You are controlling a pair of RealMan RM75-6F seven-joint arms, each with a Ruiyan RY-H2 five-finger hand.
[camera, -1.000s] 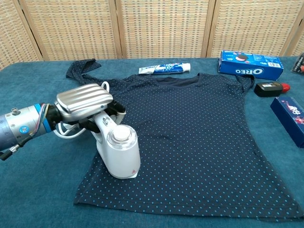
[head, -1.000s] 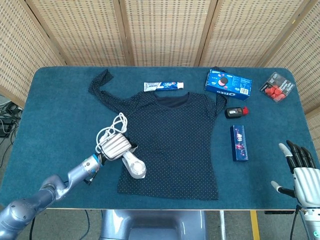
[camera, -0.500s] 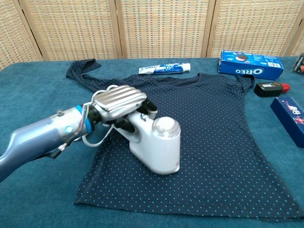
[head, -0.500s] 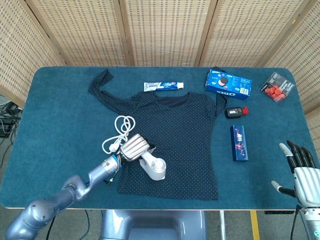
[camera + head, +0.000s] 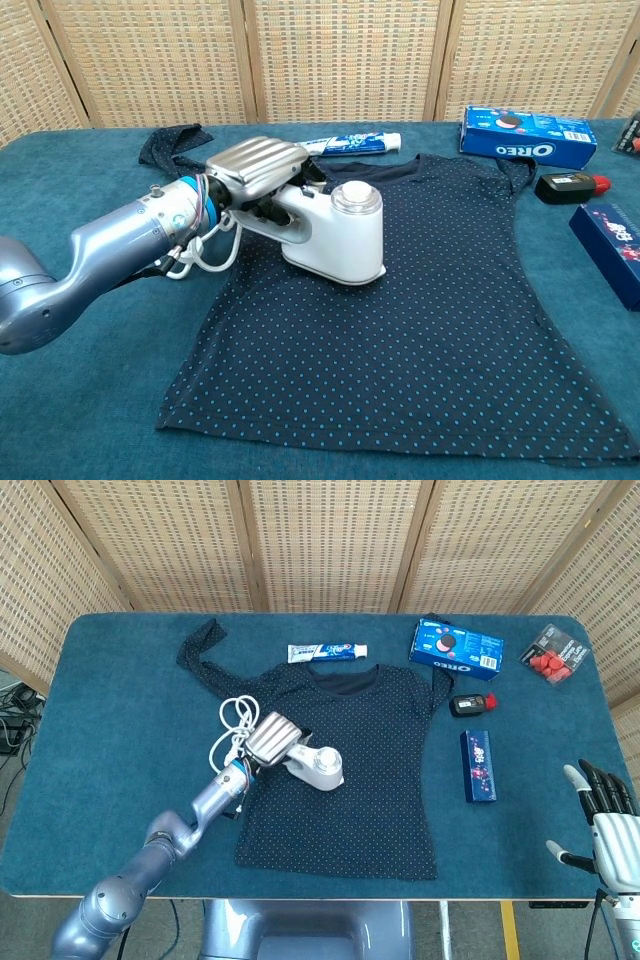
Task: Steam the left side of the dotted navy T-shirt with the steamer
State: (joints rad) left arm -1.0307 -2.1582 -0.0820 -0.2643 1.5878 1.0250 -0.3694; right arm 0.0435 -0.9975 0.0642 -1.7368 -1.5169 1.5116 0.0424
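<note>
- Head view: dotted navy T-shirt (image 5: 345, 765) lies flat at the middle of the blue desk (image 5: 120, 720), collar toward the far edge.
- Head view: left hand (image 5: 272, 740) is clamped on the handle of the white steamer (image 5: 318, 767), whose head rests on the shirt's left half; white cord (image 5: 232, 730) coils just beside the hand.
- Head view: right hand (image 5: 605, 815) sits at the desk's near right corner, fingers apart, holding nothing.
- Head view: step in hand, judged: a steaming pass over the left side. The next move calls for sliding the head along that side with the sole flat on the cloth.
- Chest view: left hand (image 5: 255, 170) grips the steamer (image 5: 335, 235), sole down on the dotted fabric below the collar.
- Chest view: blue box (image 5: 528, 135) reads "OREO"; writing on the toothpaste tube (image 5: 345, 145) is too small to read.
</note>
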